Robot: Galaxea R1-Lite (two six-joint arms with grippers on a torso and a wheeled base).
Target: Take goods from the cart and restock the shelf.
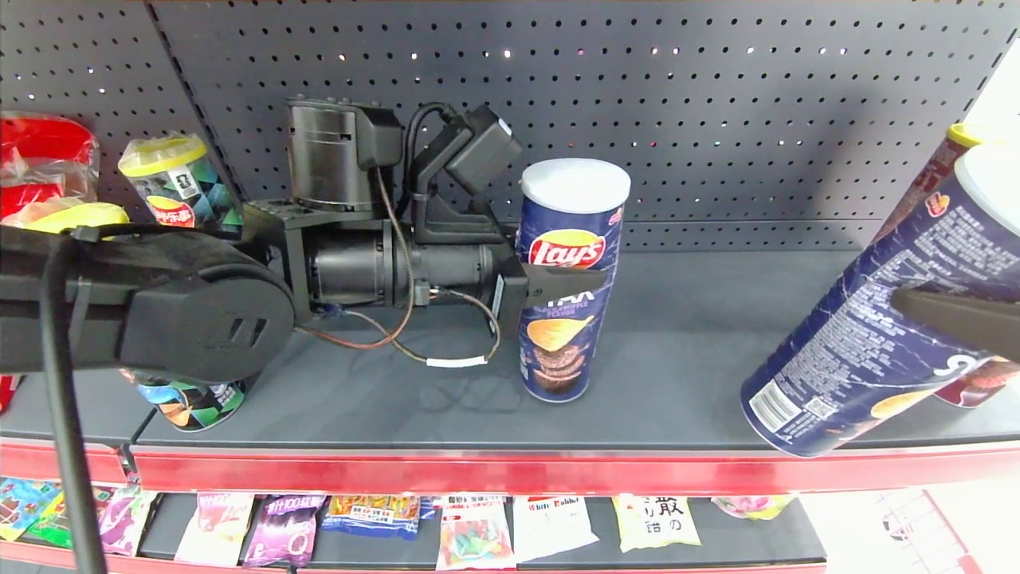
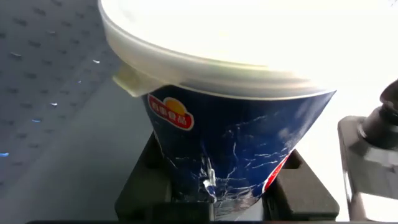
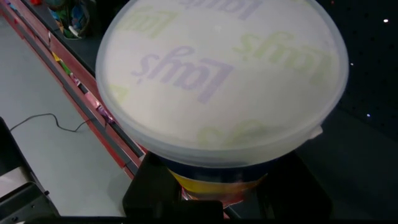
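Note:
A blue chip can (image 1: 570,239) with a white lid stands upright on the grey shelf (image 1: 685,351), about mid-width. My left gripper (image 1: 567,285) comes in from the left and is shut on its middle. In the left wrist view the same can (image 2: 236,137) sits between the black fingers (image 2: 146,186) of my left gripper (image 2: 224,194). At the right, a second blue chip can (image 1: 868,319) is tilted, its base over the shelf's front edge, with my right gripper (image 1: 952,317) shut on it. The right wrist view looks down on that can's lid (image 3: 217,81), with my right gripper (image 3: 217,200) below it.
A red can with a yellow lid (image 1: 944,155) stands behind the tilted can. Two yellow-lidded cans (image 1: 177,185) (image 1: 191,402) and a red bag (image 1: 40,159) crowd the shelf's left end. The red front lip (image 1: 510,469) runs below, above a lower shelf of snack packets (image 1: 470,526). The pegboard (image 1: 717,96) closes the back.

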